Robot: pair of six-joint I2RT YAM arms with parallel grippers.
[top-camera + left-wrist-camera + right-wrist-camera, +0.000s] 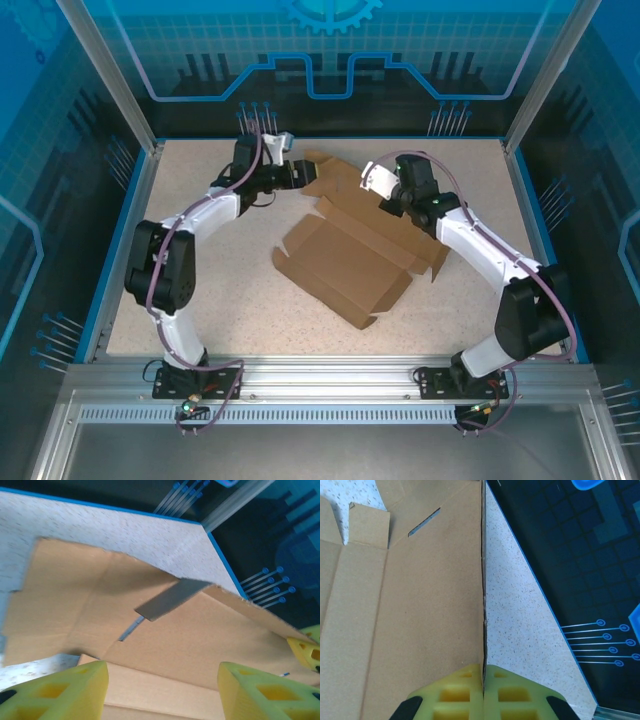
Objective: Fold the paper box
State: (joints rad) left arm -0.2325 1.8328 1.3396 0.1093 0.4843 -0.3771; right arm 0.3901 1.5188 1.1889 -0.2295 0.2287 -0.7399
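Note:
The paper box (345,265) is a brown cardboard sheet lying mostly flat in the middle of the table, with its far panels raised. My right gripper (387,207) is shut on the edge of a raised panel, and the right wrist view shows that cardboard edge (420,605) pinched between the yellow fingers of the gripper (483,674). My left gripper (302,172) is at the box's far left flap. Its jaws (162,669) stand open and wide apart, with cardboard (190,630) spread in front of them. A slot and a lifted tab show on that panel.
The speckled tabletop (210,290) has a blue rim (118,235) and aluminium posts at the far corners (105,70). A dark patterned wall (330,80) closes the back. Bare table lies left of the box and along the near edge.

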